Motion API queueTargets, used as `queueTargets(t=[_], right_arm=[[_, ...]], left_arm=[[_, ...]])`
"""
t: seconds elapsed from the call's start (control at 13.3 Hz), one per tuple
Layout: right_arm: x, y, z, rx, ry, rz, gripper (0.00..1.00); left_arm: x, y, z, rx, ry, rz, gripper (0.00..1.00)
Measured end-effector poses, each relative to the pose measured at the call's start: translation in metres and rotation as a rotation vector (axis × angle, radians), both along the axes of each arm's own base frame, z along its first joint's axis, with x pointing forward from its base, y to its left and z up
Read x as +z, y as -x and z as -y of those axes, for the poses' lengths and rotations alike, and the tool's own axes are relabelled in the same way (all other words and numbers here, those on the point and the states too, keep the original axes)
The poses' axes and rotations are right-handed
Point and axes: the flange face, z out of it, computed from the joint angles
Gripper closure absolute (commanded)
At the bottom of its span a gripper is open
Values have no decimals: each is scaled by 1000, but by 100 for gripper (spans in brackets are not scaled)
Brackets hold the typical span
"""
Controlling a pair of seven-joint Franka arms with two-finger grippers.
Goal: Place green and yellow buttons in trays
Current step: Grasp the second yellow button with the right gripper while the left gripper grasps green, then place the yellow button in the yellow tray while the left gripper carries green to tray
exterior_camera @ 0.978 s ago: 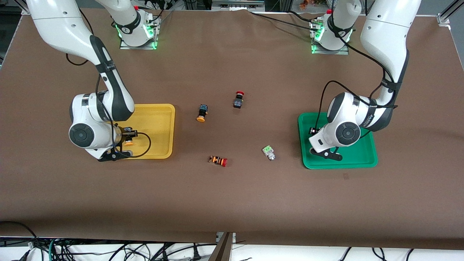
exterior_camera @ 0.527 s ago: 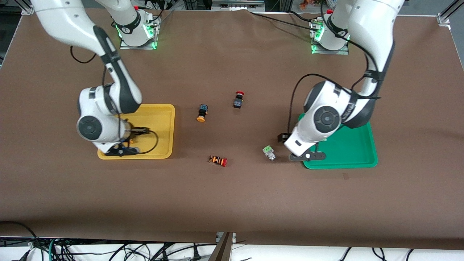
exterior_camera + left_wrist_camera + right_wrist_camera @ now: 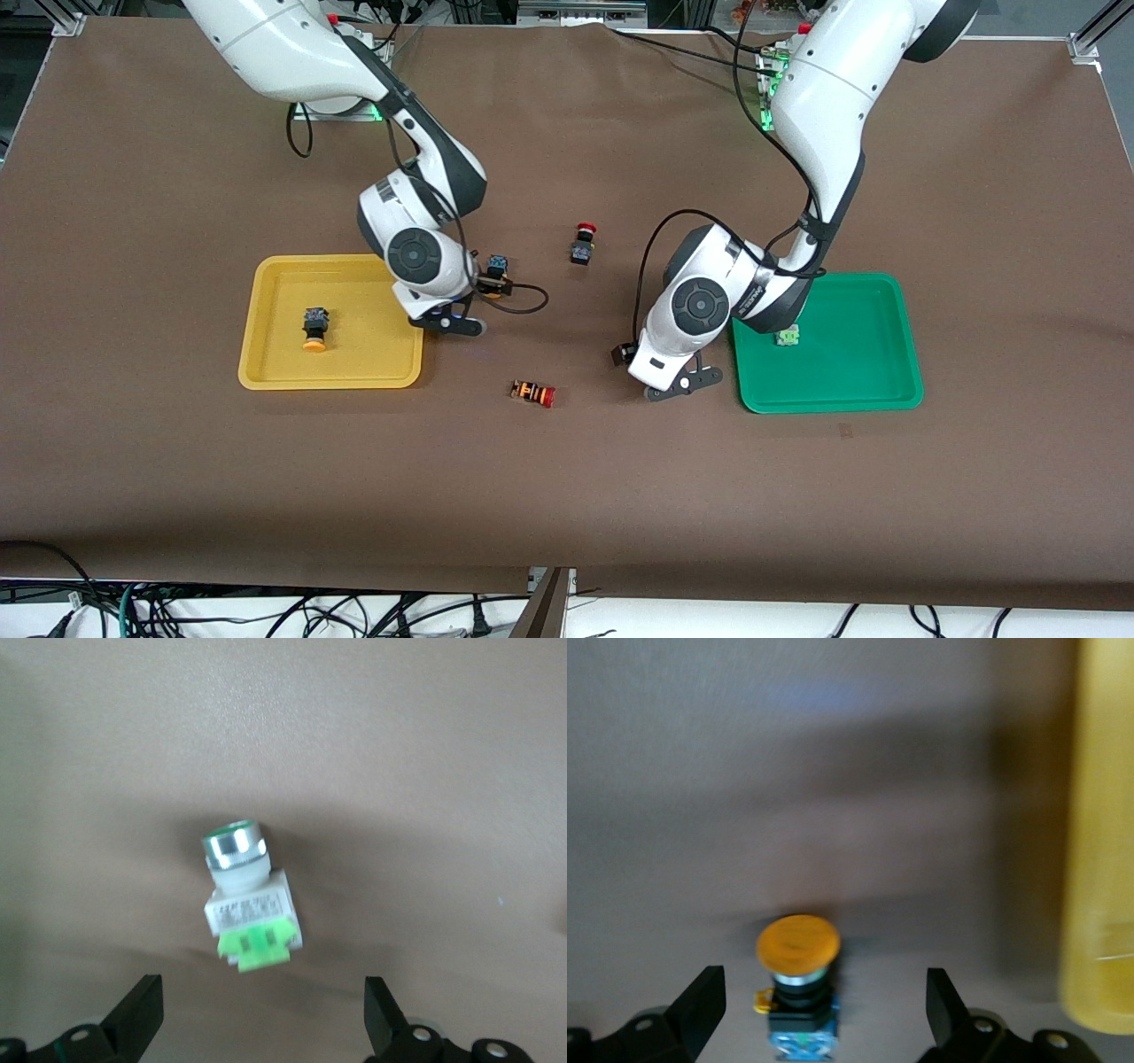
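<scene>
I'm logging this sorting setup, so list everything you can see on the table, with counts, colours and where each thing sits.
Trays: 2; yellow tray toward the right arm's end, green tray toward the left arm's end.
Yellow buttons: 2, black with orange-yellow caps; placed yellow button in the yellow tray, loose yellow button on the table beside it.
Green buttons: 2, light green and white; placed green button in the green tray, loose green button on the table.
Red-capped switches: 2, between the trays; black switch, orange-striped switch nearer the camera.
Table: 1, brown.
End effectors: 2, black-fingered, open; right end effector over the loose yellow button, left end effector over the loose green button.
</scene>
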Motion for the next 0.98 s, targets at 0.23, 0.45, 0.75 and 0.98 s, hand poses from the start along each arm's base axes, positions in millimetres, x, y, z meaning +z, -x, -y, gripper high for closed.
queueTargets(t=[0.23,0.45,0.75,0.98], right_arm=[[-20,15,-21,-39,-10,-3,77],[-28,24,-22,-37,-6,-10,100],[5,1,0,-2,-4,-4,100],[40,-48,79,96,0,7,100]], left_arm=[[-15,3,3,29,-6,-8,43],[-20,-1,-5,56,-18,-5,99],[-13,-10,-9,71,-13,20,100],[13,-20,-19,66,-40,19,100]])
